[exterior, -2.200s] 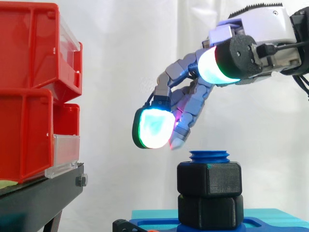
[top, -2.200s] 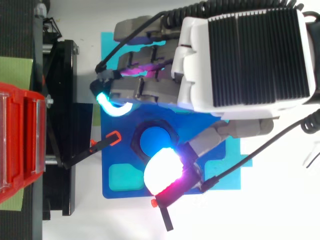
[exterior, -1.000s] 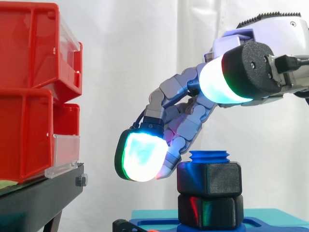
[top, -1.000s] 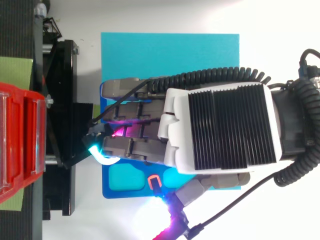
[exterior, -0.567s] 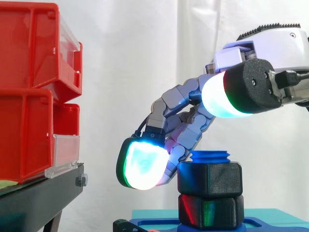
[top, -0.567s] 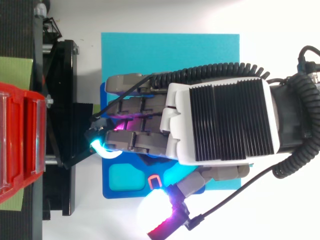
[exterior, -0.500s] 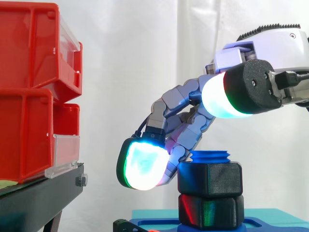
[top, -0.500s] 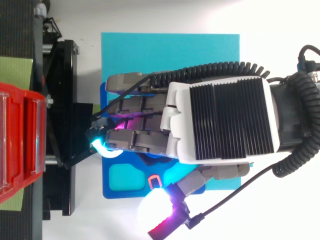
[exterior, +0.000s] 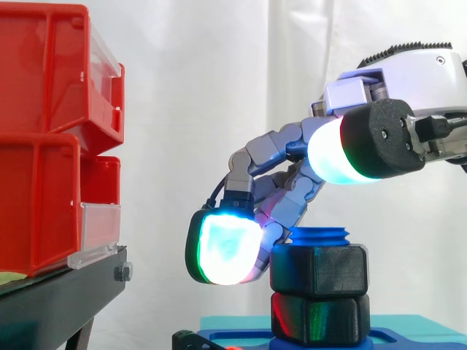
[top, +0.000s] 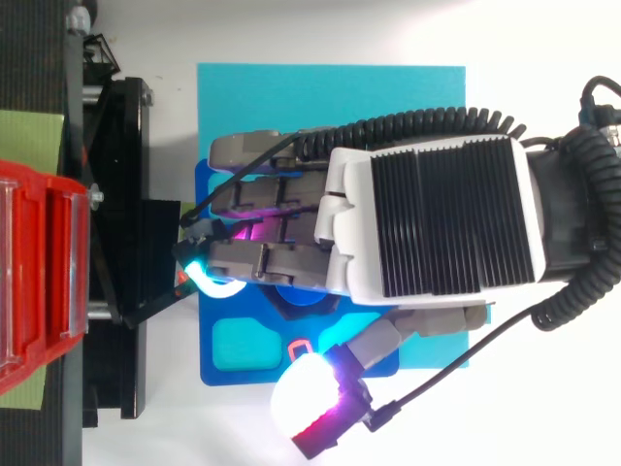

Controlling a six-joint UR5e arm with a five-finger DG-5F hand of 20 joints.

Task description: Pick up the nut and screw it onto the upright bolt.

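A black hex nut (exterior: 317,268) sits on the upright blue bolt (exterior: 319,235), whose threaded top pokes out above it. Below it a second black hex piece (exterior: 319,318) rests on the blue base (exterior: 241,339). My hand (exterior: 281,157) reaches in from the right and hangs over the bolt, open. Its loosely bent fingers hang just off the nut's left and far side, one glowing fingertip (exterior: 222,248) level with the nut. The thumb pad (exterior: 343,149) stands apart from the nut on the camera side. In the top view the hand (top: 427,223) covers most of the nut and bolt.
Red bins (exterior: 44,138) are stacked on a black stand (exterior: 58,299) to the left, close to the fingertips. The blue base (top: 233,374) lies on a cyan mat (top: 330,97). A white curtain hangs behind.
The hand came down from above the bolt to the nut's side, and the thumb swung off the bolt top. In the last half second the fingers drew closer to the nut.
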